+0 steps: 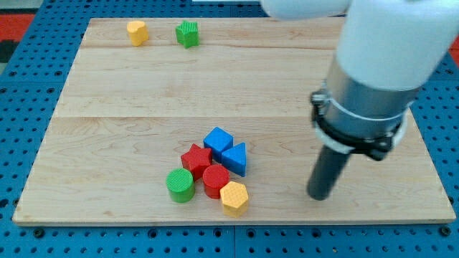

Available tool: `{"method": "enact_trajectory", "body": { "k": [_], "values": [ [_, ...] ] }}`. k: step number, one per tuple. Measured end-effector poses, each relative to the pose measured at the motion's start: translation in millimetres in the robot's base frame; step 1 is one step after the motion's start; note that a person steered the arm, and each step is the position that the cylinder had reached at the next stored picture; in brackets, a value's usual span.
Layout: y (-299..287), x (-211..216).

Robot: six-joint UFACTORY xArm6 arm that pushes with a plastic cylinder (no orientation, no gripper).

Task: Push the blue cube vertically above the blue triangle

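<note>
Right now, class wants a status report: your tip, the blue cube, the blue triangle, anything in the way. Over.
My tip on board, right of cluster, touching nothing. Blue cube up-left against blue triangle. Red star crowds cube's lower left.

One camera looks steeply down on the whole wooden board (143, 86) from its near edge.

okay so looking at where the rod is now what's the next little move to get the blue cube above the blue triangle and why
Probably slide my tip toward the view's left, stopping just below the blue cube. The cube touches the blue triangle at its upper left, not straight above, and my tip sits well off to the view's right of the cluster.
</note>
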State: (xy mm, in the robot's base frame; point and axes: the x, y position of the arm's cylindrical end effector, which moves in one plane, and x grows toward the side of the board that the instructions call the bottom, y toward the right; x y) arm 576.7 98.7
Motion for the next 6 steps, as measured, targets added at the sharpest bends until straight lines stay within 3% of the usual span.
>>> {"method": "enact_trajectory", "body": {
  "k": [2, 5, 6],
  "values": [
    [-109, -62],
    [-198, -158],
    [-263, -176]
  ]
}}
